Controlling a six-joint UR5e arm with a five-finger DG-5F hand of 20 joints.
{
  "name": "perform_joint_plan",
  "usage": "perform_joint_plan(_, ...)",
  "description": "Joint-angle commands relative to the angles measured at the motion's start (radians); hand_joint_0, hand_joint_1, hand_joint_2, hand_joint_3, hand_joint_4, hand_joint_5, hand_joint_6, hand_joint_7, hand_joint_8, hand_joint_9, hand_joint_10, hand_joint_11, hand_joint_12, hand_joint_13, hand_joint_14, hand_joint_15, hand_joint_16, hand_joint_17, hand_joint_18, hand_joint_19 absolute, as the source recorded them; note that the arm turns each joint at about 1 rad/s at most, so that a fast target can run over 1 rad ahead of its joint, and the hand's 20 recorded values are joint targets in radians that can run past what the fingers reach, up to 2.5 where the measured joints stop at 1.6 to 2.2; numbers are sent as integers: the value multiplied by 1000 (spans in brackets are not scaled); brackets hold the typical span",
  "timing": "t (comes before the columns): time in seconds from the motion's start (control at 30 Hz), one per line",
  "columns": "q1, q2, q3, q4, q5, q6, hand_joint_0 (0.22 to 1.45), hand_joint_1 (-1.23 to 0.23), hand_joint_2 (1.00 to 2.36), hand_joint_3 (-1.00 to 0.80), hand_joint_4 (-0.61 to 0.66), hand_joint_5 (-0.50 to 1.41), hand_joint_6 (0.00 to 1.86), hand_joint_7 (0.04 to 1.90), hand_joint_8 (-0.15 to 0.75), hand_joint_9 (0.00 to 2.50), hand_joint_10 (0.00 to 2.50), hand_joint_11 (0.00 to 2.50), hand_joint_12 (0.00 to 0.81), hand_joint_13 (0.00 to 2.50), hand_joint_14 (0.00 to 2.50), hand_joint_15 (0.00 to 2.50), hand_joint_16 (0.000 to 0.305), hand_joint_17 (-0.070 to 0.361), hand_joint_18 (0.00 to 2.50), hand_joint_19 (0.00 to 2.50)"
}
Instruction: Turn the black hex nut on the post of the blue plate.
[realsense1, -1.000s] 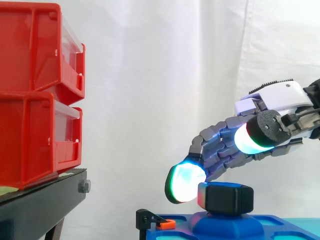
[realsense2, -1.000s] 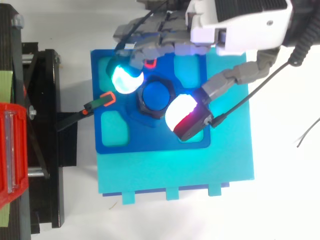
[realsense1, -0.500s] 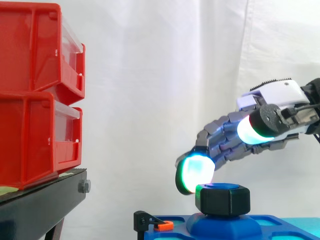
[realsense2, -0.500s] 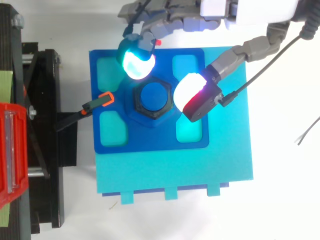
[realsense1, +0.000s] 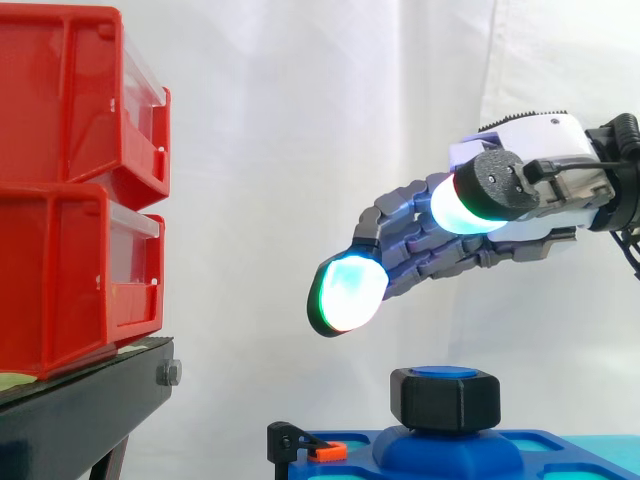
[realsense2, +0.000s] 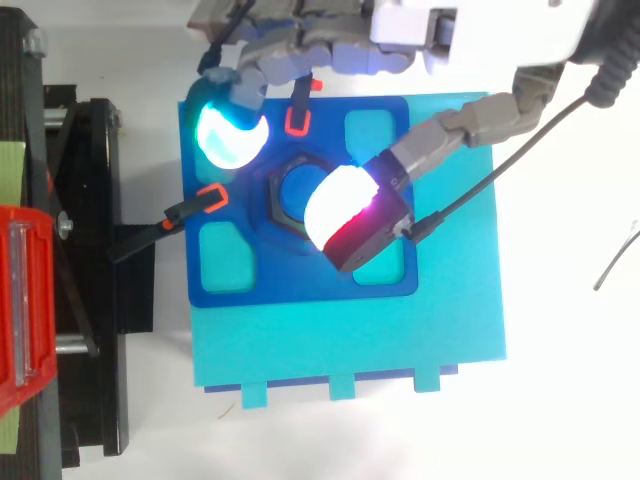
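The hand (realsense1: 450, 255) hangs at the right of the side view, fingers spread wide, well above the nut (realsense1: 445, 400) and apart from it. The nut sits on the post (realsense1: 437, 373) of the blue plate (realsense1: 560, 450) at bottom centre.

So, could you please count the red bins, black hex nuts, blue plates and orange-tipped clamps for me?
Red bins: 2
Black hex nut: 1
Blue plate: 1
Orange-tipped clamps: 2
Total: 6
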Motion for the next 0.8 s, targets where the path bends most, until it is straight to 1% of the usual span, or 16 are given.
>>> perform_joint_plan(0.0, 16, 0, 0, -6, 25, -5, 456, -341, 1000, -500, 184, -213, 502, 811, 228, 167, 0, 0, 365, 125, 1, 0, 55, 125, 0, 8)
perform_joint_plan(0.07, 28, 0, -1, -24, 26, -5, 457, -341, 1000, -500, 186, -213, 502, 811, 229, 169, 0, 0, 366, 127, 0, 0, 55, 124, 0, 5)
perform_joint_plan(0.2, 45, -1, -1, -52, 48, -5, 457, -341, 1000, -500, 189, -212, 502, 812, 230, 168, 0, 0, 366, 128, 0, 0, 55, 124, 0, 12)
perform_joint_plan(0.3, 53, 0, -1, -61, 62, -5, 457, -341, 1000, -500, 188, -211, 502, 811, 230, 170, 0, 0, 366, 129, 0, 0, 55, 124, 0, 18)
perform_joint_plan(0.43, 63, 0, -1, -70, 66, -5, 457, -341, 1000, -500, 193, -210, 502, 810, 232, 175, 0, 0, 367, 132, 0, 0, 55, 124, 0, 17)
perform_joint_plan(0.67, 73, 0, -1, -83, 74, -6, 457, -339, 1000, -500, 193, -209, 502, 810, 233, 179, 0, 0, 367, 135, 0, 0, 55, 124, 0, 19)
perform_joint_plan(0.73, 76, 0, -1, -86, 82, -6, 457, -338, 1000, -500, 191, -209, 502, 809, 233, 179, 0, 0, 367, 136, 0, 0, 55, 124, 0, 20)
perform_joint_plan(0.77, 80, 0, -1, -89, 92, -5, 458, -338, 1000, -500, 195, -209, 502, 809, 233, 180, 0, 0, 367, 136, 0, 0, 55, 123, 0, 19)
